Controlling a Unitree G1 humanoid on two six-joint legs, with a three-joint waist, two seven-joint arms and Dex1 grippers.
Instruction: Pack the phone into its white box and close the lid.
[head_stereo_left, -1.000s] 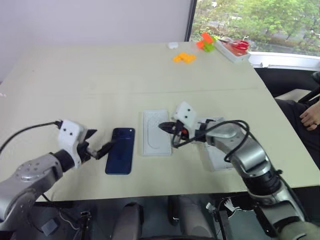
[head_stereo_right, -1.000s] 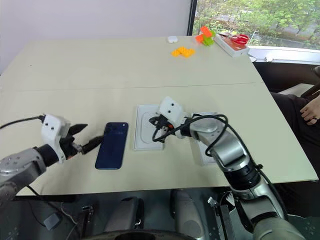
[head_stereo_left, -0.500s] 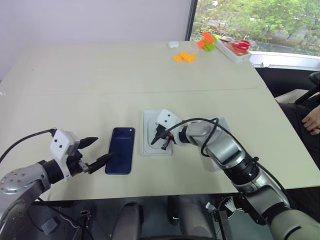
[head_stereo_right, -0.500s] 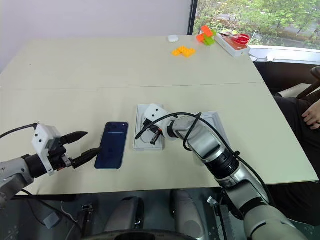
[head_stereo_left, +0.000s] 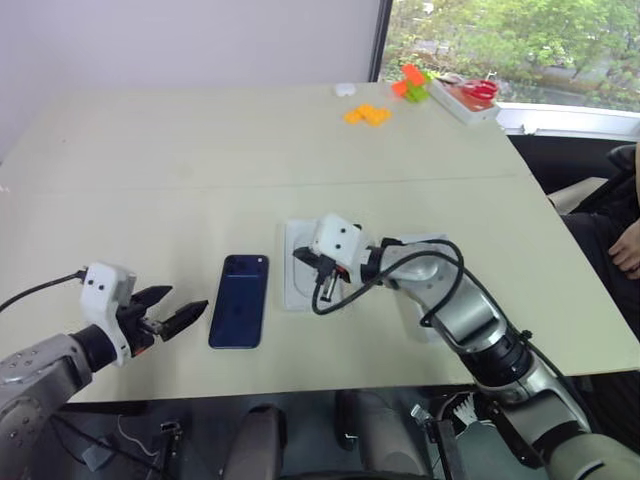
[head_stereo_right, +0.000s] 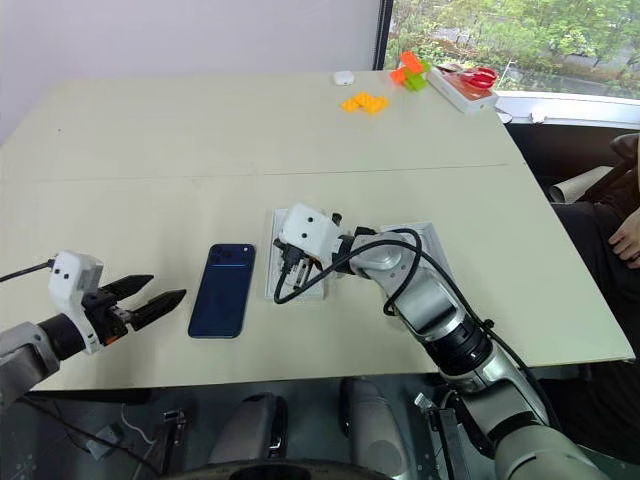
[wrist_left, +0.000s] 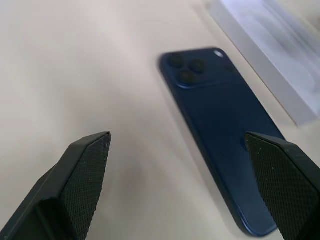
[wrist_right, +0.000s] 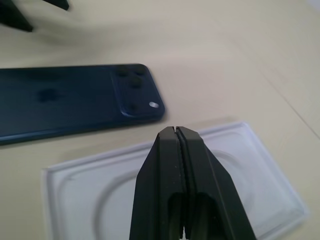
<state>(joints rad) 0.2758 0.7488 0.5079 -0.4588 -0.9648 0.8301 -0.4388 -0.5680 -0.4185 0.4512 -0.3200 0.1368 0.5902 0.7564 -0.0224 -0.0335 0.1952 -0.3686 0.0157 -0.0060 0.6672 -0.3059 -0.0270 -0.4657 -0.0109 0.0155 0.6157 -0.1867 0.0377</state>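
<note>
Left end effector (head_stereo_left: 178, 318), wide open, has backed off lower left from phone (head_stereo_left: 239, 299); right end effector (head_stereo_left: 324, 287), pinched shut, hovers over insert (head_stereo_left: 300, 262), so phone's still unpacked.

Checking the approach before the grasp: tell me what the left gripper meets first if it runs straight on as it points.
Probably the phone. The left gripper is open, aimed across bare table at its near long edge; how low it would arrive is unclear.
</note>
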